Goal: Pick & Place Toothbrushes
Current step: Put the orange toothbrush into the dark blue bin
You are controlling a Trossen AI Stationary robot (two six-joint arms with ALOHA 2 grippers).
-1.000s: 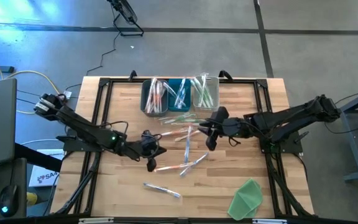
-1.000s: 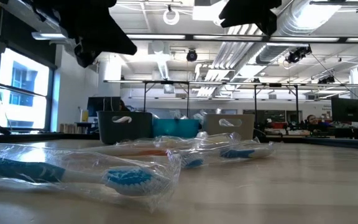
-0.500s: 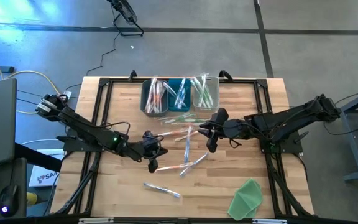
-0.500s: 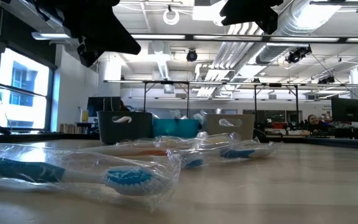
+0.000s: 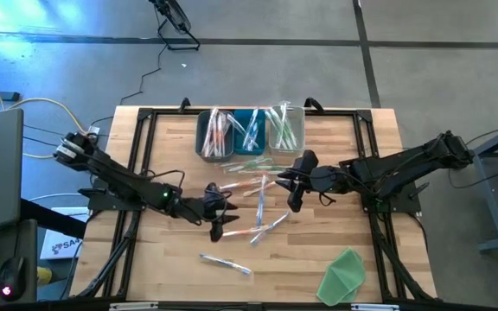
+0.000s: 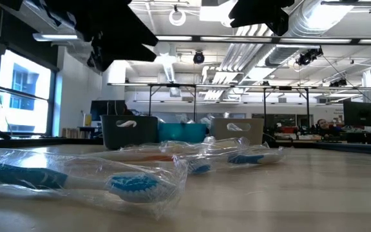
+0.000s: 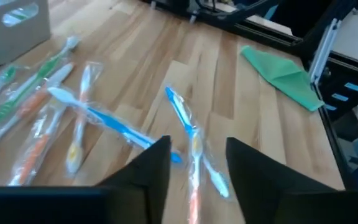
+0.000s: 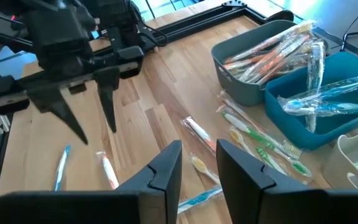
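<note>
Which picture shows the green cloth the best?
The left wrist view shows the green cloth best: it is large there, and its folded shape on the table's edge is plain. The high view shows it too, small, at the table's near right corner. The low view and the right wrist view do not show it.

High cam looks straight down on whole table, low cam sits at tabletop level facing room, wrist cams close, both sharing loose toothbrushes.
</note>
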